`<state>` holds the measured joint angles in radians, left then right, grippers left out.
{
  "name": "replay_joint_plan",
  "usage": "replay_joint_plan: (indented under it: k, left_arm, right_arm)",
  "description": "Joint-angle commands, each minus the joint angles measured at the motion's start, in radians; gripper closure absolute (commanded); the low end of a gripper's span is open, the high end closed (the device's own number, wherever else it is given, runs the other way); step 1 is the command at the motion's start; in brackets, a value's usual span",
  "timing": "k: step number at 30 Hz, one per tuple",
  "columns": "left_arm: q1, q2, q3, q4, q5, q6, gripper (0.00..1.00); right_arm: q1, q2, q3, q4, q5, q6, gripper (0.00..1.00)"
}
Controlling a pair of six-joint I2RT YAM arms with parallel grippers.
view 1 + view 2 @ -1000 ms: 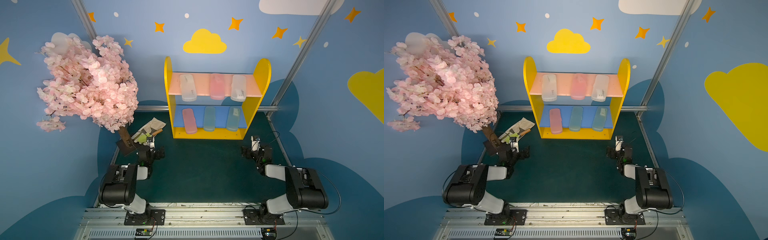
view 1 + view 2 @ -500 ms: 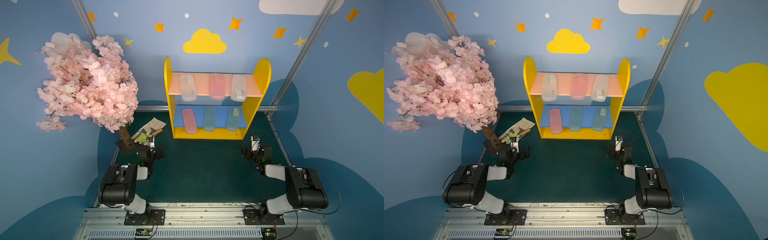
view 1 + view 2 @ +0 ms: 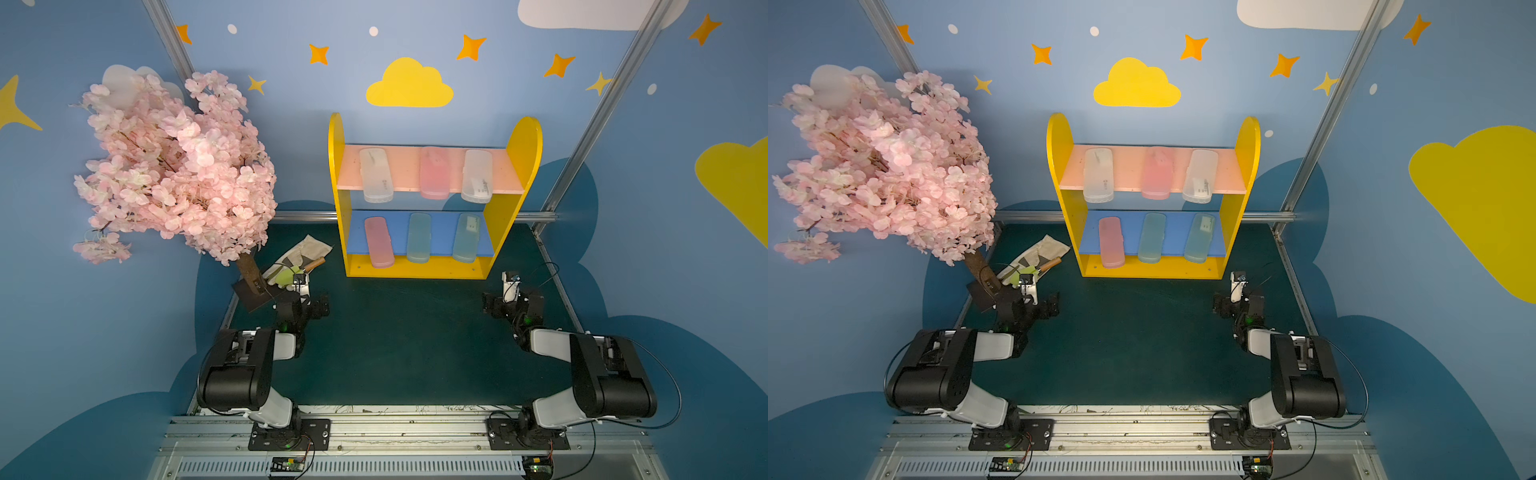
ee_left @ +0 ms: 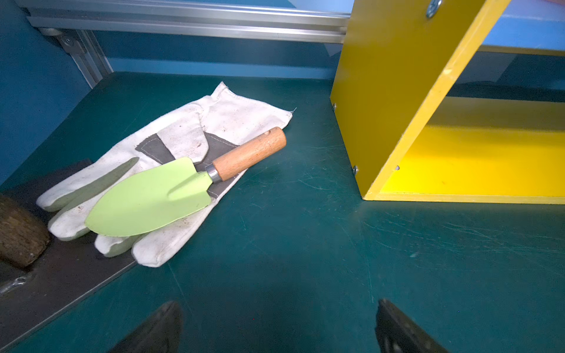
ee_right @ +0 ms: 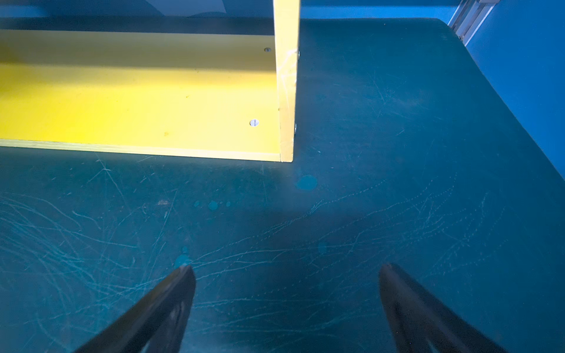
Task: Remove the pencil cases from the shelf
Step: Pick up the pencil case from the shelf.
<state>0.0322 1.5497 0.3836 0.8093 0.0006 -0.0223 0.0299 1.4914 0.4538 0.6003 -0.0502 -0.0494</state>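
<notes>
We see the shelf [image 3: 337, 166] at the back middle of the surface [image 3: 415, 332]. Three cases [image 3: 434, 172] lie side by side on its upper board [image 3: 405, 170], and three more on its lower board [image 3: 398, 237]. The tree [image 3: 174, 166] stands left of the shelf. The glove [image 3: 307, 253] lies between them, with the trowel [image 4: 153, 195] on it. The left tool [image 4: 278, 305] sits before the glove, and the right tool [image 5: 287, 267] before the shelf's right end.

The shelf [image 3: 525, 158] has yellow sides, a pink upper board and a blue lower one. The pencil cases [image 3: 434, 172] are frosted white, pink and pale teal. The worktop [image 3: 395, 340] is dark green, the trowel [image 4: 146, 198] lime, the glove [image 4: 189, 131] white.
</notes>
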Motion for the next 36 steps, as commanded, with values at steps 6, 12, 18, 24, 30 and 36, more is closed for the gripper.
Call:
replay_joint_plan:
  k: [6, 12, 18, 24, 30, 36]
  left_arm:
    - [-0.003, -0.162, 0.143, -0.349, -0.091, -0.036, 0.00]
    - [0.000, -0.369, 0.234, -0.639, -0.075, -0.264, 0.00]
    - [0.009, -0.597, 0.223, -0.829, -0.012, -0.574, 0.00]
    - [0.006, -0.717, 0.275, -0.947, 0.223, -0.744, 0.00]
    - [-0.043, -0.767, 0.321, -0.945, 0.329, -0.961, 0.00]
    - [-0.170, -0.698, 0.444, -0.901, 0.279, -1.100, 0.00]
  right_arm:
    - [-0.002, -0.129, 0.143, -0.310, 0.060, 0.042, 0.01]
    - [-0.009, -0.230, 0.354, -0.725, 0.129, 0.252, 0.02]
    - [-0.014, -0.307, 0.485, -0.991, 0.005, 0.329, 0.01]
    - [-0.005, -0.484, 0.408, -0.879, -0.232, 0.406, 0.01]
    - [0.059, -0.566, 0.426, -0.901, -0.309, 0.518, 0.01]
    - [0.202, -0.544, 0.457, -0.894, -0.298, 0.613, 0.01]
